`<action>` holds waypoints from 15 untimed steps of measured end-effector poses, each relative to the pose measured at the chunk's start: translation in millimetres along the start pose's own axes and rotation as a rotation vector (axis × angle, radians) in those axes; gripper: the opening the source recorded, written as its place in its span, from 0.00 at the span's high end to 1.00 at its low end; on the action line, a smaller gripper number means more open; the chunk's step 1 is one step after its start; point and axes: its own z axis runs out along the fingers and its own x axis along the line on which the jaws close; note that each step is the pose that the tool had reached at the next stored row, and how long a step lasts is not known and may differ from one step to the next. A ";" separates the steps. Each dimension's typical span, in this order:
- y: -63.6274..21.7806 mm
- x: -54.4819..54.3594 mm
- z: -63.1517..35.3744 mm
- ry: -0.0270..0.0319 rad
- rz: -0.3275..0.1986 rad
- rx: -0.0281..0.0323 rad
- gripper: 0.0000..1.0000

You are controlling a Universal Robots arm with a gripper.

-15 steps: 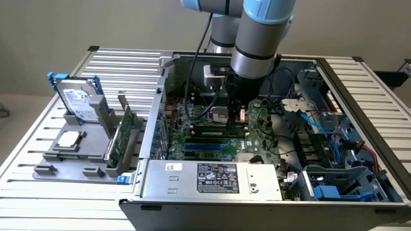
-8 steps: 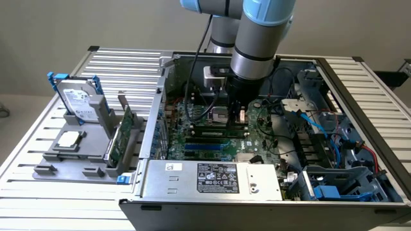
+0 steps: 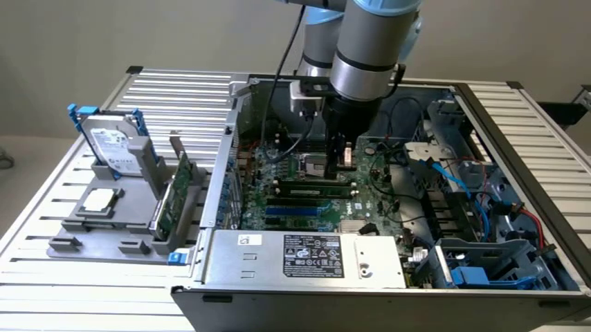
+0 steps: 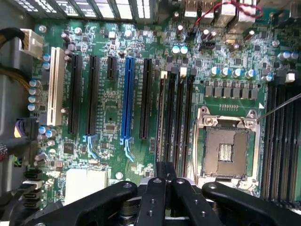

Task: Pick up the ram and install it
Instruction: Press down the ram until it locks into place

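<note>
Pincer (image 3: 340, 158), fingers together, low at frame centre over the motherboard (image 3: 369, 190). Ram (image 3: 314, 186) lies seated in a slot just below it. You risk scraping the open CPU socket (image 4: 226, 149) nearby if the arm drifts sideways.

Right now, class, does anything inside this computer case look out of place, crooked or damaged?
The processor socket on the green board is bare, with no chip or cooler on it, which is odd for a computer. The shut gripper hangs close beside it. Nothing looks spilled or broken.
</note>
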 end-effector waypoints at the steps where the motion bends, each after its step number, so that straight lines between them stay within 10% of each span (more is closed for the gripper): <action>1: 3.5 -0.2 -0.8 0.0000 0.000 0.0000 0.89; 15: 12.5 6.4 -3.9 -0.0003 0.000 0.0000 0.89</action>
